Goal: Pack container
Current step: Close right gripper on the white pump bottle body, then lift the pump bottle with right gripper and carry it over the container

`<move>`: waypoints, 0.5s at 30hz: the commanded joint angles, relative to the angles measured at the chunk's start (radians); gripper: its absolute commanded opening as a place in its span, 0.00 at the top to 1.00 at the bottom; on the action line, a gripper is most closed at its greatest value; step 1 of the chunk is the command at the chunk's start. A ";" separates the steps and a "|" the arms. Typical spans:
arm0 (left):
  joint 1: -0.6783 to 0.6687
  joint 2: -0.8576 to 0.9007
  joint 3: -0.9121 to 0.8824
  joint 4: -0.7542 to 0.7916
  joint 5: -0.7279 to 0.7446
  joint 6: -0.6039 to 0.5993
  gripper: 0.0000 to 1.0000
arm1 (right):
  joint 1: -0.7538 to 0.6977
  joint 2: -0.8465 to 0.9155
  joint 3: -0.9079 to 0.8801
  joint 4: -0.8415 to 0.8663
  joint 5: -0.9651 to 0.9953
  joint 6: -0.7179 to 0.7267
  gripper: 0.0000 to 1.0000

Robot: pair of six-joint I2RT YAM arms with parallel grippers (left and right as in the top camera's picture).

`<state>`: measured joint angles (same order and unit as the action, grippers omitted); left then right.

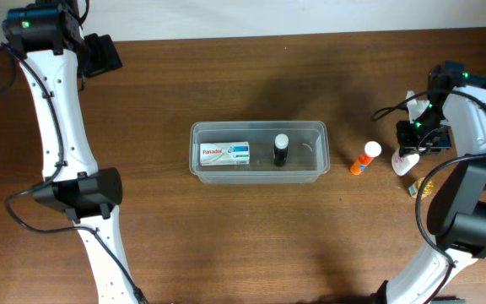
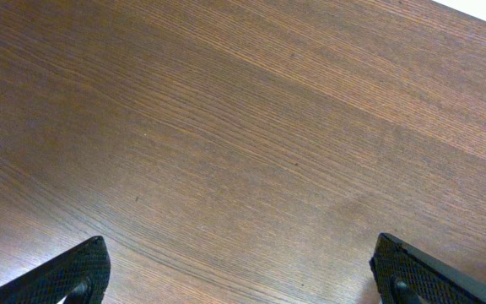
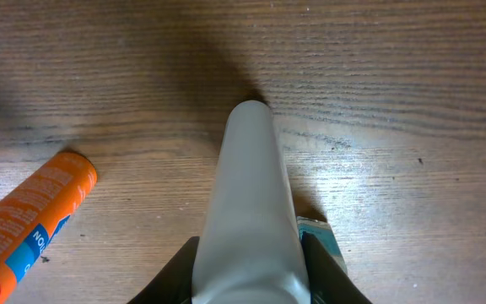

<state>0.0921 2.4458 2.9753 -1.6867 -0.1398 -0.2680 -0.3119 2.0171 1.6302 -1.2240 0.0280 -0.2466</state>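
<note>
The clear plastic container (image 1: pixel 319 135) stands at the table's middle. Inside it lie a white Panadol box (image 1: pixel 224 154) and a small dark bottle with a white cap (image 1: pixel 281 149). My right gripper (image 1: pixel 413 135) is at the far right. In the right wrist view it (image 3: pixel 250 263) is shut on a white tube (image 3: pixel 247 186) that points down at the wood. The tube's tip also shows in the overhead view (image 1: pixel 405 161). An orange tube with a white cap (image 1: pixel 364 158) lies between the container and this gripper. My left gripper (image 1: pixel 101 54) is open and empty at the far left back, over bare wood (image 2: pixel 243 283).
A small teal-and-white item (image 3: pixel 317 235) lies on the table under the right gripper. A yellowish item (image 1: pixel 420 187) lies beside the right gripper. The orange tube (image 3: pixel 24 224) lies left of the held tube in the right wrist view.
</note>
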 commanded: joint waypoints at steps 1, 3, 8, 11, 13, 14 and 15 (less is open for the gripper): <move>0.002 -0.013 0.007 -0.001 -0.011 0.016 0.01 | -0.003 -0.003 0.050 -0.019 -0.002 0.019 0.72; 0.002 -0.013 0.007 -0.001 -0.011 0.016 0.00 | -0.003 -0.006 0.101 -0.049 -0.006 0.019 0.73; 0.002 -0.013 0.007 -0.001 -0.011 0.016 0.00 | -0.002 -0.016 0.296 -0.162 -0.047 0.020 0.73; 0.002 -0.013 0.007 -0.001 -0.011 0.016 0.01 | -0.002 -0.016 0.456 -0.260 -0.101 0.052 0.73; 0.002 -0.013 0.007 -0.001 -0.011 0.016 0.01 | 0.000 -0.016 0.563 -0.322 -0.105 0.087 0.73; 0.002 -0.013 0.007 -0.001 -0.011 0.016 0.01 | 0.002 -0.016 0.617 -0.352 -0.104 0.101 0.73; 0.002 -0.013 0.007 -0.001 -0.011 0.016 0.01 | 0.005 -0.016 0.669 -0.378 -0.105 0.109 0.73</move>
<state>0.0921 2.4458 2.9753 -1.6867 -0.1398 -0.2680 -0.3115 2.0190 2.1788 -1.5726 -0.0437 -0.1886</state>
